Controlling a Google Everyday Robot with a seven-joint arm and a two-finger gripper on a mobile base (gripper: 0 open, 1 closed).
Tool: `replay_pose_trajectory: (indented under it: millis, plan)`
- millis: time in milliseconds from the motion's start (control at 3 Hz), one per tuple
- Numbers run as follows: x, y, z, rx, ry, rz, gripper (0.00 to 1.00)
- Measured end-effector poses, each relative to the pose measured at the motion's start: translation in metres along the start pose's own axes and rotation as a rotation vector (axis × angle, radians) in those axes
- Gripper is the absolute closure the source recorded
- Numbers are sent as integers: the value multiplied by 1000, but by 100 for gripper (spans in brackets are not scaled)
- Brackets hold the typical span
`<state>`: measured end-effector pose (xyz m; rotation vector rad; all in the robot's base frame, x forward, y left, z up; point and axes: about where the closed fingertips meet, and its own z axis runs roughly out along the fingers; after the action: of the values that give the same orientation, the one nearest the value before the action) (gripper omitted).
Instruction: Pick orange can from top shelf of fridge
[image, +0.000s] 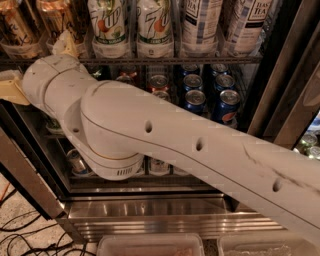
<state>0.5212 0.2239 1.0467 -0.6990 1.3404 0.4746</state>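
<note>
Two tall copper-orange cans (17, 25) (56, 14) stand at the left end of the top shelf (200, 59) of the fridge (165, 215). My gripper (37, 67) is at the left, right below and in front of these cans, level with the shelf's front rail. One cream finger (11, 90) sticks out to the left and the other (67, 44) points up against the second can's base; they stand apart and hold nothing. My white arm (150, 135) crosses the view and hides much of the lower shelves.
7UP bottles (107, 27) and tea bottles (200, 25) fill the rest of the top shelf. Blue cans (227, 102) and red cola cans (159, 82) sit below. The door frame (280, 100) is at the right. Plastic bins (150, 245) and cables (20, 230) lie on the floor.
</note>
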Motion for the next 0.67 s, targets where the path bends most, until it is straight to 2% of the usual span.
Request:
replay_pose_trajectory:
  millis: [333,667]
  plan:
    - [0,0,0,0,0,0,18]
    - [0,0,0,0,0,0,42]
